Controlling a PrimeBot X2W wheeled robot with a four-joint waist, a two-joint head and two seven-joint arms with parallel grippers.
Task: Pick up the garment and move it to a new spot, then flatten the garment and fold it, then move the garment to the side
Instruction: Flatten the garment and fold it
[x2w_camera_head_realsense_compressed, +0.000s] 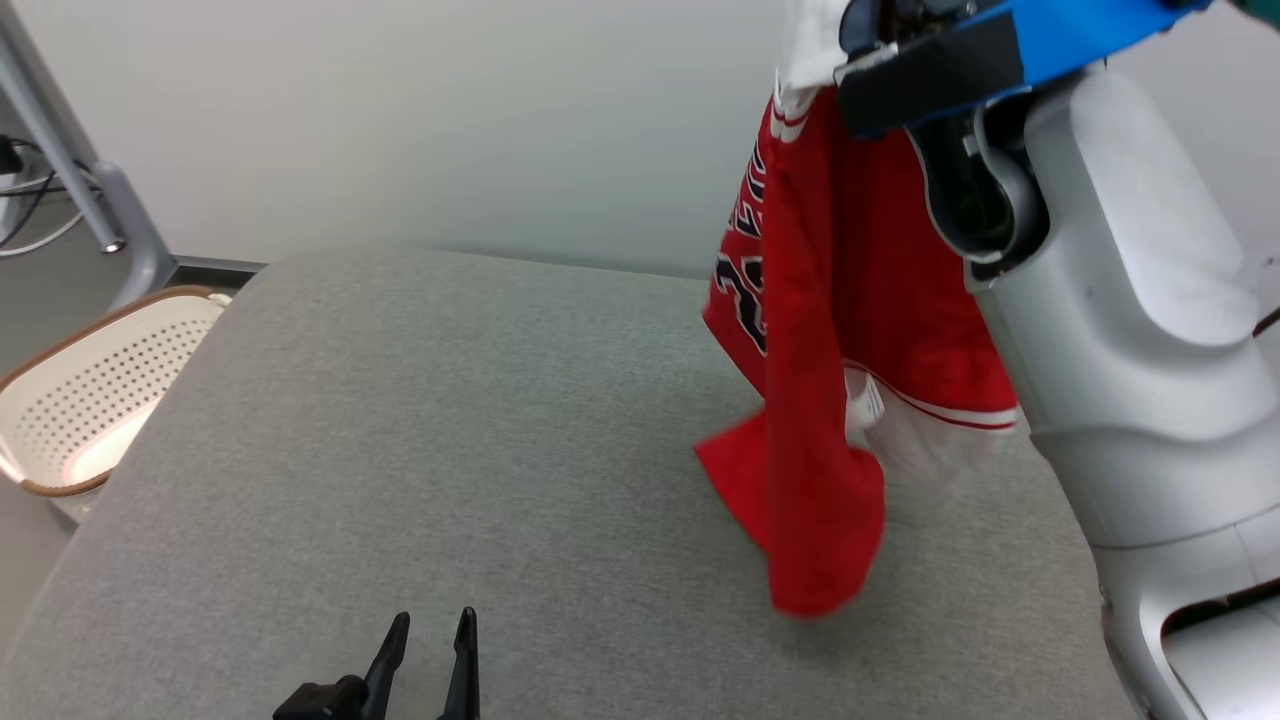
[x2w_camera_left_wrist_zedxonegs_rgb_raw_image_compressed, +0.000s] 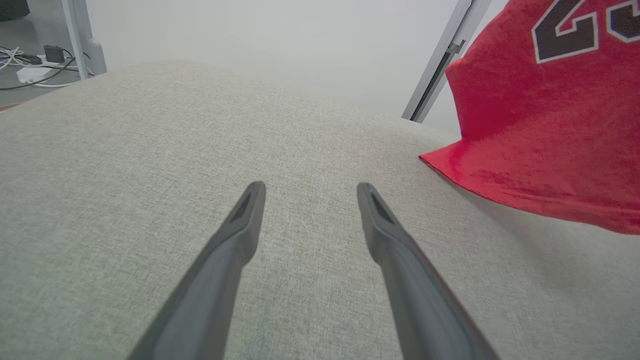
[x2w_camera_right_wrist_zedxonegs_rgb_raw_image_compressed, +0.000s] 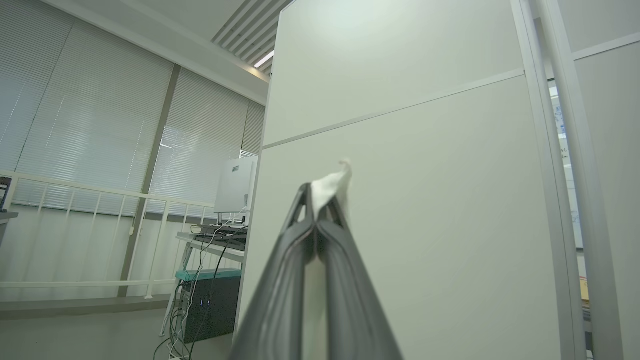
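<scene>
Red garment (x2w_camera_head_realsense_compressed: 830, 300) hangs below right gripper (x2w_camera_right_wrist_zedxonegs_rgb_raw_image_compressed: 320, 205), clamped on thin white trim (x2w_camera_right_wrist_zedxonegs_rgb_raw_image_compressed: 332, 182) only; lower hem near table (x2w_camera_head_realsense_compressed: 400, 400); left gripper (x2w_camera_head_realsense_compressed: 432, 625) spread, empty, well apart. Risk: trim slips out, garment drops bunched

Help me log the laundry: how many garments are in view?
1. A red jersey hangs from the shut right gripper over the right side of the grey surface. Others could lie hidden in the basket at the left, partly cut off.
</scene>
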